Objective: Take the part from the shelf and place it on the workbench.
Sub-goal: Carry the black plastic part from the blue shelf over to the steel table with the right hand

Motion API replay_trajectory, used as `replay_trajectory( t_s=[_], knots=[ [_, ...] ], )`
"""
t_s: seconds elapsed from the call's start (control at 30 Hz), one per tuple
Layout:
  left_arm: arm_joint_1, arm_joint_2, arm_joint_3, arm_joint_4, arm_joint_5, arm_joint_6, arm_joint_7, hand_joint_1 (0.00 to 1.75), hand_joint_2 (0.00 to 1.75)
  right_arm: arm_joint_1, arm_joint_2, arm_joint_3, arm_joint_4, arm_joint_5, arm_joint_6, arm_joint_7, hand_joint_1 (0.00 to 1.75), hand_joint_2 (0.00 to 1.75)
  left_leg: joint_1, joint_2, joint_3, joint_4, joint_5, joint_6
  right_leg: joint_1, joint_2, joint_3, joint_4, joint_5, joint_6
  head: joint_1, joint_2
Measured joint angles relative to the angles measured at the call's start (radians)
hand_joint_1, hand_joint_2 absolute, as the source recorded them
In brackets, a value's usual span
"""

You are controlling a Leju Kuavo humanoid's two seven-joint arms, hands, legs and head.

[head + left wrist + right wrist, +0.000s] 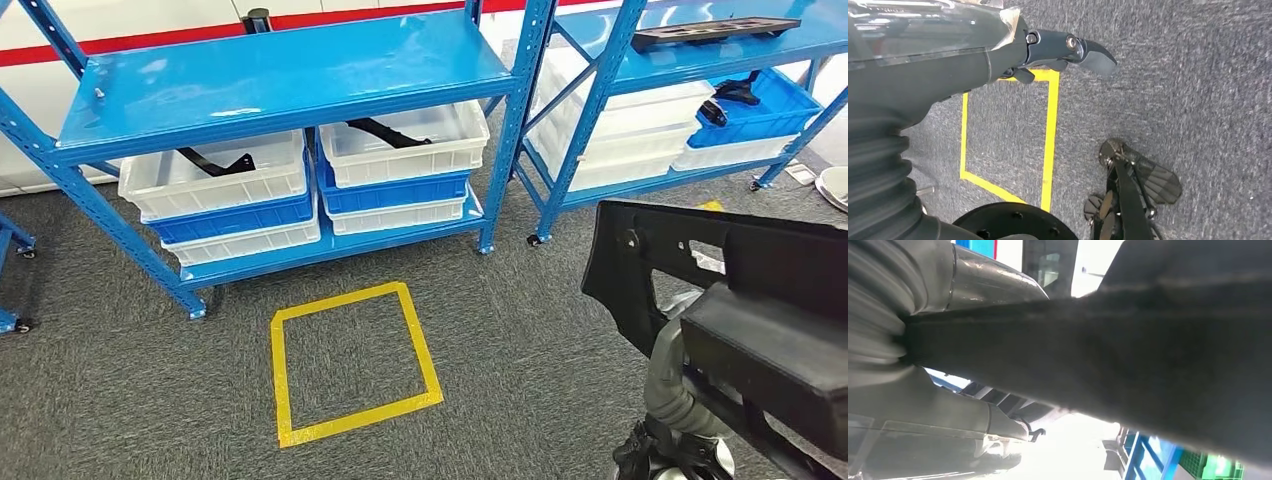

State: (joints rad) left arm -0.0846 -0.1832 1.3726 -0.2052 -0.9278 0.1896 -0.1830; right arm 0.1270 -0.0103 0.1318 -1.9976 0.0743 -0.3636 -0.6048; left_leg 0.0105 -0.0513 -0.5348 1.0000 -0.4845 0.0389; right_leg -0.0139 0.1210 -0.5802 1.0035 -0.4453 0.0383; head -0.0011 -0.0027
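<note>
Black moulded plastic, that's the part: a long, stiff, probably light piece with cut-out windows, carried low at the robot's right in the right hand, whose fingers wrap around it near one end, though a grip nearer the middle looks better balanced. Counting down: two blue shelving units, eleven-ish white and blue bins, one yellow floor square. The left hand hangs over the carpet holding nothing, fingers loose.
</note>
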Motion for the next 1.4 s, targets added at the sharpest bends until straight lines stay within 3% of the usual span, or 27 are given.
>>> replay_trajectory(
  t_s=[0.03, 0.1, 0.17, 0.2, 0.23, 0.3, 0.37, 0.4, 0.47, 0.5, 0.57, 0.6, 0.67, 0.7, 0.73, 0.77, 0.83, 0.9, 0.97, 1.0, 1.07, 1.13, 1.2, 1.23, 1.27, 1.33, 1.4],
  knots=[
    [0.0, 0.0, 0.0, 0.0, -0.001, 0.0, 0.0, 0.0, 1.75, -0.003, 0.0, 0.0, 0.003, 0.0, -0.001, -0.002, 1.75, 1.75, 0.002, 0.014, -0.001, -0.005, 0.004, 0.007, 0.002, -0.022, -0.015, 0.022, -0.011, 0.001, 0.004, 0.0],
    [0.0, -0.001, 0.0, 0.0, -0.003, 0.001, 0.0, 0.0, 1.75, -0.01, -0.001, 0.0, 0.008, 0.0, -0.004, -0.005, 1.75, 1.75, 0.003, 0.045, -0.004, -0.009, 0.009, 0.014, 0.005, -0.081, -0.068, 0.127, -0.061, -0.004, 0.013, 0.0],
    [0.002, 0.0, 0.0, 0.0, -0.004, 0.002, 0.001, 0.0, 1.75, -0.014, -0.001, 0.0, 0.015, 0.0, -0.006, -0.007, 1.75, 1.75, 0.001, 0.078, -0.008, -0.008, 0.009, 0.015, 0.0, -0.105, -0.126, 0.255, -0.108, -0.002, 0.018, 0.0],
    [0.002, 0.0, 0.0, 0.0, -0.005, 0.002, 0.002, 0.0, 1.75, -0.015, -0.001, 0.0, 0.019, 0.0, -0.007, -0.007, 1.75, 1.75, 0.001, 0.093, -0.009, -0.008, 0.009, 0.015, -0.003, -0.109, -0.135, 0.282, -0.113, 0.004, 0.019, 0.0],
    [0.002, 0.0, -0.001, 0.0, -0.007, 0.002, 0.002, 0.0, 1.75, -0.015, -0.001, 0.0, 0.022, 0.0, -0.008, -0.007, 1.75, 1.75, 0.001, 0.107, -0.008, -0.008, 0.008, 0.014, -0.007, -0.114, -0.123, 0.268, -0.104, 0.014, 0.02, 0.0],
    [0.001, 0.001, -0.003, 0.0, -0.012, -0.001, 0.003, 0.0, 1.75, -0.018, 0.0, 0.0, 0.025, 0.0, -0.011, -0.007, 1.75, 1.75, 0.001, 0.131, -0.005, -0.007, 0.006, 0.009, -0.013, -0.149, -0.045, 0.135, -0.057, 0.033, 0.02, 0.0],
    [0.001, 0.002, -0.007, -0.001, -0.015, -0.003, 0.003, 0.0, 1.75, -0.022, 0.0, 0.0, 0.026, 0.0, -0.014, -0.007, 1.75, 1.75, -0.004, 0.151, 0.0, -0.005, 0.001, -0.002, -0.009, -0.195, 0.023, 0.018, -0.026, 0.033, 0.02, 0.0],
    [0.001, 0.003, -0.009, -0.002, -0.015, -0.003, 0.003, 0.0, 1.75, -0.023, 0.0, -0.001, 0.026, 0.0, -0.016, -0.008, 1.75, 1.75, -0.007, 0.161, 0.003, -0.005, 0.0, -0.008, -0.005, -0.206, 0.033, -0.004, -0.021, 0.026, 0.019, 0.0],
    [-0.001, 0.004, -0.01, -0.002, -0.015, -0.004, 0.003, 0.0, 1.75, -0.022, -0.001, -0.003, 0.026, -0.001, -0.018, -0.009, 1.75, 1.75, -0.007, 0.179, 0.007, -0.006, -0.002, -0.021, -0.002, -0.184, 0.027, -0.006, -0.019, 0.01, 0.016, 0.0],
    [-0.002, 0.004, -0.01, -0.002, -0.015, -0.004, 0.003, 0.0, 1.75, -0.021, -0.001, -0.004, 0.025, -0.001, -0.018, -0.009, 1.75, 1.75, -0.004, 0.171, 0.008, -0.002, -0.008, -0.027, -0.006, -0.171, 0.025, -0.008, -0.017, 0.003, 0.015, 0.0],
    [-0.003, 0.006, -0.011, -0.002, -0.016, -0.004, 0.003, 0.0, 1.75, -0.022, 0.0, -0.006, 0.025, -0.001, -0.019, -0.009, 1.75, 1.75, 0.002, 0.115, -0.014, 0.055, -0.053, -0.037, -0.015, -0.147, 0.027, -0.011, -0.01, -0.013, 0.01, 0.0],
    [-0.002, 0.006, -0.011, -0.002, -0.016, -0.004, 0.004, 0.0, 1.75, -0.021, 0.002, -0.006, 0.025, -0.001, -0.019, -0.009, 1.75, 1.75, 0.004, 0.08, -0.04, 0.117, -0.089, -0.039, -0.016, -0.135, 0.024, -0.011, -0.008, -0.02, 0.007, 0.0],
    [0.0, 0.006, -0.01, -0.002, -0.016, -0.005, 0.006, 0.0, 1.75, -0.02, 0.004, -0.006, 0.026, -0.001, -0.02, -0.009, 1.75, 1.75, 0.004, 0.051, -0.104, 0.253, -0.15, -0.039, -0.012, -0.109, 0.021, -0.01, -0.006, -0.027, 0.005, 0.0],
    [0.001, 0.007, -0.01, -0.002, -0.016, -0.005, 0.008, 0.0, 1.75, -0.019, 0.005, -0.007, 0.026, -0.001, -0.02, -0.009, 1.75, 1.75, 0.005, 0.049, -0.123, 0.289, -0.155, -0.039, -0.01, -0.094, 0.021, -0.009, -0.005, -0.028, 0.005, 0.0],
    [0.001, 0.007, -0.01, -0.002, -0.016, -0.005, 0.009, 0.0, 1.75, -0.019, 0.006, -0.007, 0.026, -0.001, -0.02, -0.009, 1.75, 1.75, 0.005, 0.047, -0.122, 0.284, -0.138, -0.038, -0.009, -0.08, 0.021, -0.008, -0.005, -0.027, 0.005, 0.0],
    [0.002, 0.007, -0.011, -0.002, -0.016, -0.005, 0.01, 0.0, 1.75, -0.019, 0.006, -0.007, 0.026, -0.001, -0.02, -0.009, 1.75, 1.75, 0.006, 0.043, -0.104, 0.24, -0.105, -0.036, -0.009, -0.065, 0.021, -0.005, -0.005, -0.027, 0.004, 0.0],
    [0.002, 0.008, -0.01, -0.002, -0.017, -0.005, 0.01, 0.0, 1.75, -0.019, 0.008, -0.007, 0.026, -0.001, -0.021, -0.009, 1.75, 1.75, 0.012, 0.004, -0.044, 0.106, -0.035, -0.033, -0.007, -0.037, 0.018, 0.005, -0.007, -0.024, 0.004, 0.0],
    [0.002, 0.01, -0.01, -0.002, -0.016, -0.006, 0.009, 0.0, 1.75, -0.019, 0.01, -0.007, 0.025, 0.002, -0.024, -0.009, 1.75, 1.75, 0.014, -0.029, -0.015, 0.033, -0.014, -0.03, -0.003, -0.013, 0.006, 0.012, -0.008, -0.015, 0.005, 0.0],
    [0.001, 0.01, -0.01, -0.002, -0.015, -0.007, 0.006, 0.0, 1.75, -0.014, 0.012, -0.007, 0.022, 0.005, -0.027, -0.009, 1.75, 1.75, 0.009, -0.017, -0.015, 0.026, -0.014, -0.022, -0.005, 0.008, -0.007, 0.012, -0.003, 0.0, 0.005, 0.0],
    [0.001, 0.01, -0.01, -0.002, -0.015, -0.008, 0.004, 0.0, 1.75, -0.011, 0.012, -0.008, 0.02, 0.007, -0.028, -0.009, 1.75, 1.75, 0.008, -0.005, -0.014, 0.023, -0.011, -0.015, -0.006, 0.002, -0.013, 0.015, -0.002, 0.006, 0.005, 0.0],
    [0.0, 0.009, -0.01, -0.003, -0.013, -0.01, 0.0, 0.0, 1.75, -0.006, 0.012, -0.01, 0.014, 0.012, -0.028, -0.006, 1.75, 1.75, 0.01, 0.02, -0.013, 0.016, -0.004, 0.0, -0.004, -0.046, -0.039, 0.056, -0.024, 0.009, 0.012, 0.0],
    [0.002, 0.007, -0.01, -0.003, -0.007, -0.01, -0.003, 0.0, 1.75, -0.004, 0.012, -0.01, 0.009, 0.016, -0.028, -0.002, 1.75, 1.75, 0.009, 0.048, -0.014, 0.014, -0.003, 0.007, -0.003, -0.098, -0.095, 0.174, -0.082, 0.006, 0.019, 0.0],
    [0.003, 0.005, -0.01, -0.003, -0.002, -0.01, -0.005, 0.0, 1.75, 0.001, 0.012, -0.009, 0.007, 0.018, -0.025, 0.004, 1.75, 1.75, 0.008, 0.078, -0.016, 0.014, -0.003, 0.008, -0.007, -0.108, -0.145, 0.284, -0.122, 0.011, 0.02, 0.0],
    [0.003, 0.004, -0.01, -0.003, 0.0, -0.01, -0.006, 0.0, 1.75, 0.004, 0.011, -0.009, 0.007, 0.018, -0.022, 0.007, 1.75, 1.75, 0.009, 0.092, -0.017, 0.014, -0.004, 0.007, -0.01, -0.111, -0.146, 0.292, -0.121, 0.018, 0.021, 0.0],
    [0.003, 0.003, -0.01, -0.003, 0.003, -0.01, -0.007, 0.0, 1.75, 0.005, 0.011, -0.009, 0.006, 0.018, -0.019, 0.009, 1.75, 1.75, 0.01, 0.104, -0.016, 0.014, -0.004, 0.006, -0.013, -0.116, -0.125, 0.256, -0.106, 0.028, 0.02, 0.0],
    [0.003, -0.002, -0.01, -0.004, 0.007, -0.011, -0.009, 0.0, 1.75, 0.005, 0.011, -0.009, 0.002, 0.018, -0.015, 0.013, 1.75, 1.75, 0.01, 0.125, -0.012, 0.015, -0.008, -0.002, -0.016, -0.151, -0.045, 0.116, -0.059, 0.045, 0.021, 0.0],
    [0.003, -0.005, -0.01, -0.005, 0.008, -0.011, -0.011, 0.0, 1.75, 0.004, 0.01, -0.009, -0.001, 0.018, -0.013, 0.014, 1.75, 1.75, 0.005, 0.142, -0.005, 0.016, -0.014, -0.015, -0.012, -0.182, 0.007, 0.026, -0.03, 0.04, 0.021, 0.0]
  ],
)
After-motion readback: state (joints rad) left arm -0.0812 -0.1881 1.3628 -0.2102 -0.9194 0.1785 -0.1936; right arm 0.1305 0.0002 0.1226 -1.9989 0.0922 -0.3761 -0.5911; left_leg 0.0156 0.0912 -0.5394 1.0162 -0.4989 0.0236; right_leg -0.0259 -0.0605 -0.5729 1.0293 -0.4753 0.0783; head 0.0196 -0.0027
